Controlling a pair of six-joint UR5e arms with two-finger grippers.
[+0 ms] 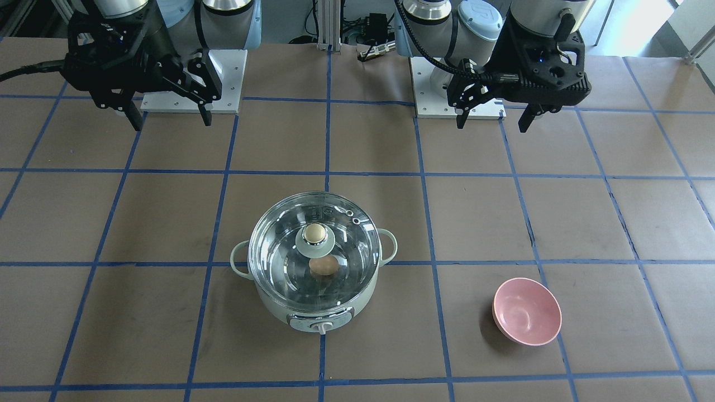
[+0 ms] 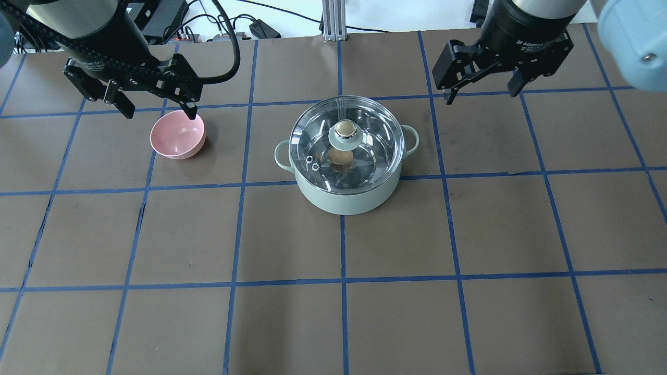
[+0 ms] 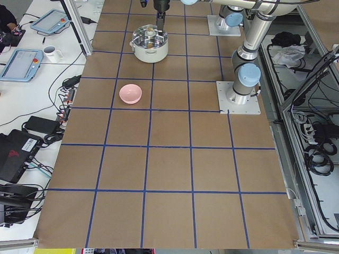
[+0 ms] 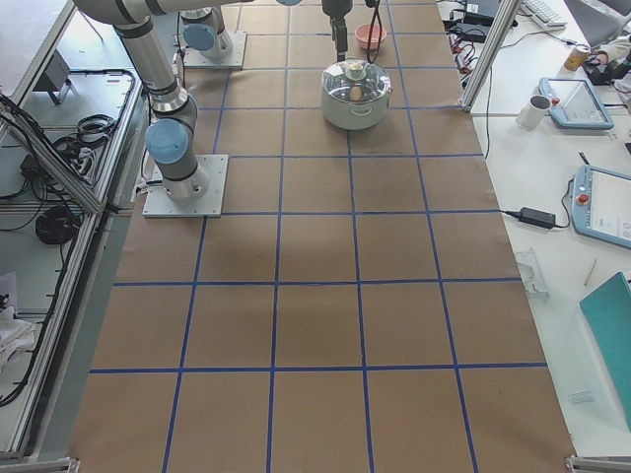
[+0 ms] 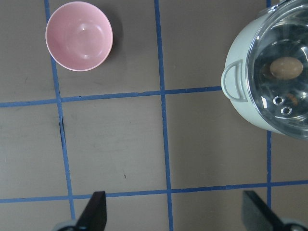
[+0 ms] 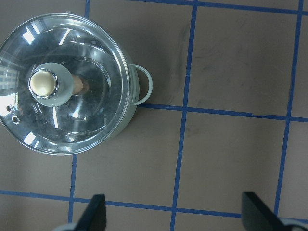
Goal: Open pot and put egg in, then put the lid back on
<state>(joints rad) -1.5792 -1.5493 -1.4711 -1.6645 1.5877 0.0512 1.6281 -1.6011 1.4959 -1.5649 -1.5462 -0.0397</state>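
front-facing view: the pot (image 1: 346,319) stood well in from every counter edge, with the lid (image 1: 346,251) seated on it and the egg (image 1: 323,266) inside under the glass. the left end effector (image 1: 492,120) and right end effector (image 1: 172,120) hung released and empty high over the counter.
overhead view: a pink bowl (image 2: 177,136) lay toward the counter's left edge.
right wrist view: the lid looked like slick, breakable glass, best gripped by its knob (image 6: 43,83). the egg seemed fragile.

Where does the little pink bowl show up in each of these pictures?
Front-facing: pink bowl lower right.
Overhead: pink bowl upper left.
Exterior left: pink bowl upper left.
Exterior right: pink bowl at top.
Left wrist: pink bowl top left.
Right wrist: not in it.
Shared landmark: the pot, in every view.
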